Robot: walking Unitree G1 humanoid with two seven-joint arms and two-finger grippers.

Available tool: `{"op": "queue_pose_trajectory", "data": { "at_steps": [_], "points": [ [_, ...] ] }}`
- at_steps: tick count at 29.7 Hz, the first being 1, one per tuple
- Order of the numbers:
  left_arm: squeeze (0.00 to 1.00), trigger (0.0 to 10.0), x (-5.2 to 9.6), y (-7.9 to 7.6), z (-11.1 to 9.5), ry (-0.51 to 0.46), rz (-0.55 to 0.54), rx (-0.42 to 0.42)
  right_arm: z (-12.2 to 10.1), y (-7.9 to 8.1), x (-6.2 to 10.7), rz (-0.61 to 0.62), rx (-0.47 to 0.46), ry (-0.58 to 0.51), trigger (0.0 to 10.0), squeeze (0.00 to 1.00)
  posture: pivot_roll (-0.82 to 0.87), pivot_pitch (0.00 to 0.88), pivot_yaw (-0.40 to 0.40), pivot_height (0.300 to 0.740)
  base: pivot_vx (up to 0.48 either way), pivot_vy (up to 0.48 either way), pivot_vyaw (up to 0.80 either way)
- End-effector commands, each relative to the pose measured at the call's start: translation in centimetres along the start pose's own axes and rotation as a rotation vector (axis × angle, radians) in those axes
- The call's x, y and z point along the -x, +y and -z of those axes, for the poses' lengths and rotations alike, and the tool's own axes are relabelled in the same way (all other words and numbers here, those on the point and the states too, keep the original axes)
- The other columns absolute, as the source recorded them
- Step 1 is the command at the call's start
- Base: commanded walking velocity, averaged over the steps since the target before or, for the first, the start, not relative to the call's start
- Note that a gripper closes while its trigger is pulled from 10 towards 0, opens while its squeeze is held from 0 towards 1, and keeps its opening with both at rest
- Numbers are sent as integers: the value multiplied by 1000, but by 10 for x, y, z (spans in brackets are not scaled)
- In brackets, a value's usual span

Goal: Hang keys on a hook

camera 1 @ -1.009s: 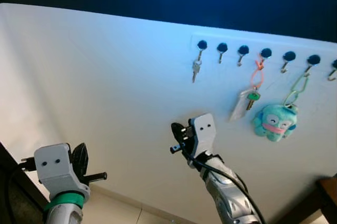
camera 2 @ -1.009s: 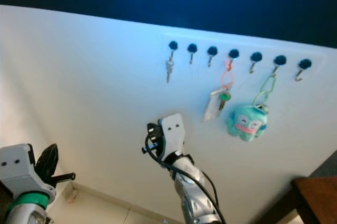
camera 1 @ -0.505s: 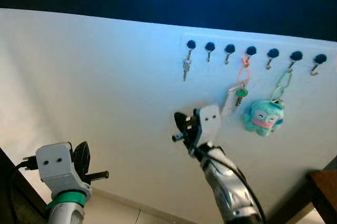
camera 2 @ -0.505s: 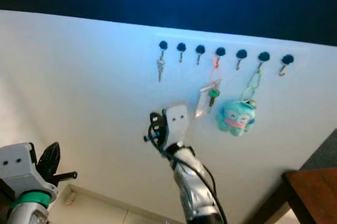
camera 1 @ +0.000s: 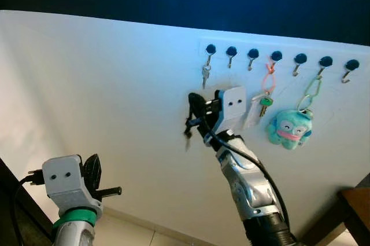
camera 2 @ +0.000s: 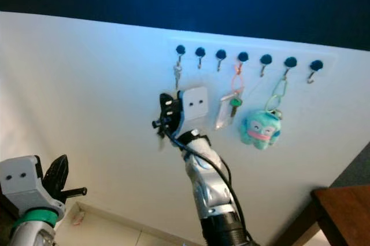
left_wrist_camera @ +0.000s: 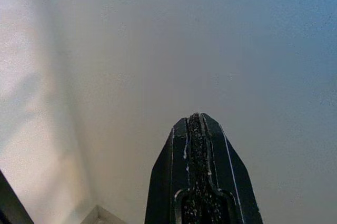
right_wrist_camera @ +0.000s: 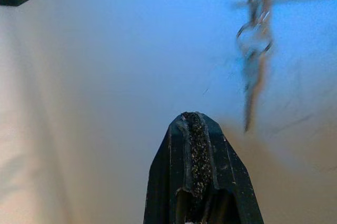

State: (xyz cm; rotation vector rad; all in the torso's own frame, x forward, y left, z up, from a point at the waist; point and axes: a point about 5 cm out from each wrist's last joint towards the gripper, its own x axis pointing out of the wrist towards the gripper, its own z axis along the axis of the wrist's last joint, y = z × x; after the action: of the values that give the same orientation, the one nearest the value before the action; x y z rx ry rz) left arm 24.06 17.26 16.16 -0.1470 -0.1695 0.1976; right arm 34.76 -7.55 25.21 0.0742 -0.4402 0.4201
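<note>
Right fingers (camera 1: pixel 192 120) are pressing closed, empty, just below the keys (camera 1: pixel 204 73) hanging on the leftmost hook (camera 1: pixel 210 50). Left fingers (camera 1: pixel 92 172), closed, are idling well below.

1. Hooks with dark round heads, in a row on the white wall (camera 1: pixel 104 84): seven, first hook (camera 1: pixel 210 50) to last (camera 1: pixel 352 65).
2. Silver key sets on the first hook: one (camera 1: pixel 204 71).
3. Orange-looped tag with green key (camera 1: pixel 265 96): one.
4. Teal plush keyring (camera 1: pixel 289 128): one.
5. Hooks left bare: four.
6. My grippers: two, left (camera 1: pixel 92 172), right (camera 1: pixel 193 117).
</note>
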Motion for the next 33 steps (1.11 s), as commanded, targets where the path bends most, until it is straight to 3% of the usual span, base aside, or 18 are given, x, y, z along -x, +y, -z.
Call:
{"op": "queue_pose_trajectory", "data": {
  "at_steps": [1,7,8,9,10,11,12,14,16,20,22,28,33],
  "points": [
    [0,10000,2,1,4,21,0,-6,-14,-2,-3,36,26,-70,10000,0,-66,55,93,740,0,0,0],
    [0,10000,4,-2,5,27,19,4,-7,-2,4,29,34,-36,10000,0,-70,59,95,740,0,0,0],
    [0,10000,5,-1,6,34,12,4,13,7,11,-61,31,82,10000,0,-70,59,95,740,0,0,0],
    [0,10000,5,-1,6,34,12,4,13,7,11,-61,31,82,10000,0,-70,59,95,740,0,0,0],
    [0,10000,5,0,8,48,4,1,30,14,20,-138,38,194,10000,0,-70,59,95,740,0,0,0],
    [0,10000,5,0,8,48,4,1,30,14,20,-138,38,194,10000,0,-70,59,95,740,0,0,0],
    [0,10000,5,2,10,63,-5,-2,48,21,30,-213,45,311,10000,0,-70,59,95,740,0,0,0],
    [0,10000,5,1,11,63,-2,-8,59,25,40,-248,74,346,10000,0,-77,56,97,740,0,0,0],
    [0,10000,6,1,11,55,11,-27,68,26,53,-257,109,361,10000,0,-74,54,97,740,0,0,0],
    [0,10000,7,2,12,58,13,-36,70,20,57,-194,96,360,10000,0,-74,54,97,740,0,0,0],
    [0,10000,10,6,14,71,-2,-38,75,10,64,-126,36,379,10000,0,-81,50,102,740,0,0,-400],
    [0,10000,8,10,15,69,-17,-52,80,9,77,-149,34,425,10000,0,-83,57,103,740,0,0,-800],
    [0,10000,6,11,14,62,-25,-57,81,13,78,-174,30,427,10000,0,-83,57,103,740,0,0,-800]
  ]
}}
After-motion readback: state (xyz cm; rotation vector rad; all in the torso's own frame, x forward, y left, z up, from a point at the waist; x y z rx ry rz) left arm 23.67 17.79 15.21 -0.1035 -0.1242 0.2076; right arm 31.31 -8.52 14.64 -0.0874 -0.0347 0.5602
